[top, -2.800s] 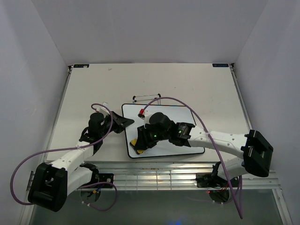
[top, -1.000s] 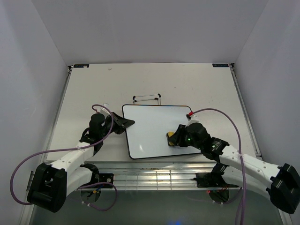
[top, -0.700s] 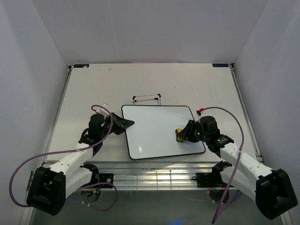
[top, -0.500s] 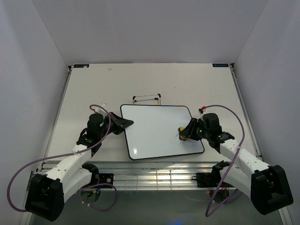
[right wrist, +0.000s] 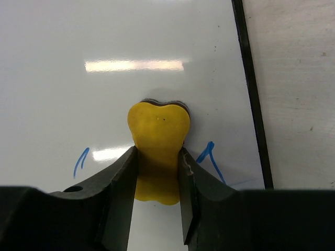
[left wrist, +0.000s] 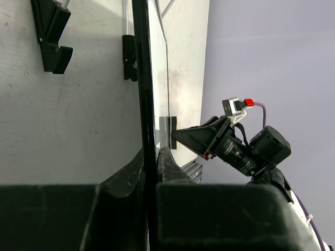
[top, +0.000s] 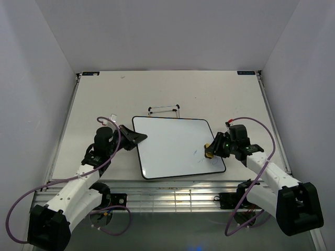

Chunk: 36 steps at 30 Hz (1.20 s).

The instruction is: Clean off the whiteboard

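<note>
**Whiteboard [top: 175, 146], 1.** Rectangular, glossy white, with a thin black frame and rounded corners. It is tilted, its left edge held up off the worktop [top: 167, 89], and slightly skewed. The surface mirrors a ceiling light. It is mostly clean.

**Blue strokes, 2.** These are short curved marker lines in the right wrist view, one [right wrist: 81, 162] on each side [right wrist: 209, 154] of the eraser. They sit in the whiteboard's near right corner.

**Eraser [top: 208, 152], 1.** A small yellow block with a lobed outline and a dark layer underneath. It sits on the whiteboard just inside its right edge, apparently pressed to the surface.

**Right gripper [top: 211, 150], 1.** Black plastic. Its fingers [right wrist: 123, 183] are clenched on the eraser's two sides, over the whiteboard's right part.

**Left gripper [top: 140, 137], 1.** Black and wedge-shaped. Its fingers [left wrist: 131, 172] are clamped on the whiteboard's left edge, one on each face of the frame.

**Wire frame [top: 163, 109], 1.** Thin, black and white, and rectangular. It lies on the worktop just beyond the whiteboard's far edge, not touching it.

**Arms, 2.** White shells with black joints, each trailing one purple cable, one at either side of the whiteboard.

**Worktop, 1.** Matte off-white and lightly scuffed, it carries the whiteboard.
</note>
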### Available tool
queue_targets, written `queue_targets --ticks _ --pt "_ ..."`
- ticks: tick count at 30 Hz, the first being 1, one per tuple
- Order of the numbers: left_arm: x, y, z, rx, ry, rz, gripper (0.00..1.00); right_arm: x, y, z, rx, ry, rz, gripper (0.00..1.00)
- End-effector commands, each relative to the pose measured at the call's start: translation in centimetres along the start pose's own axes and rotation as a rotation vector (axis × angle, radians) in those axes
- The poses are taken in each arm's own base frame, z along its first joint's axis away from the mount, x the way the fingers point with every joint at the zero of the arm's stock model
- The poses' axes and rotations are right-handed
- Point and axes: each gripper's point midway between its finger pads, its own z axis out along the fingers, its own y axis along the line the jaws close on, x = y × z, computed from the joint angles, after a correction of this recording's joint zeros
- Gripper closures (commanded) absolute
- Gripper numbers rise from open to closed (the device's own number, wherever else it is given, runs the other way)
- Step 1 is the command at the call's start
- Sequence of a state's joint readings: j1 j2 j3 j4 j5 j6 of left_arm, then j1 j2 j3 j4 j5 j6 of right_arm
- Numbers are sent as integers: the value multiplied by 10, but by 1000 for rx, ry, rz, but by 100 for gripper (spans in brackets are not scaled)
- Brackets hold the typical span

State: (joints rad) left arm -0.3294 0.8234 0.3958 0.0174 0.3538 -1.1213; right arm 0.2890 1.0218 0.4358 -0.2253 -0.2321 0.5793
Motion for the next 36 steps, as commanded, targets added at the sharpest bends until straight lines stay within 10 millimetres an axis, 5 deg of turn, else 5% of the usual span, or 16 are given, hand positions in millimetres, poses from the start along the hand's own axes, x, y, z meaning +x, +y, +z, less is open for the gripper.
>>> queue_targets --ticks 1,9,13,24,36 --pt "-21 -11 -4 13 -93 170 100 55 -3 -10 -17 230 -8 90" --pt "-24 -13 -15 -30 -103 194 100 85 93 -22 -228 302 -227 90" --pt "-25 -12 -22 -49 -117 191 100 101 115 -23 -249 346 -310 90" --pt "-45 -10 -51 -157 -236 234 100 95 -1 -16 130 419 -260 89" --pt "-47 -3 -56 -188 -259 232 100 82 -46 -22 324 398 -145 88"
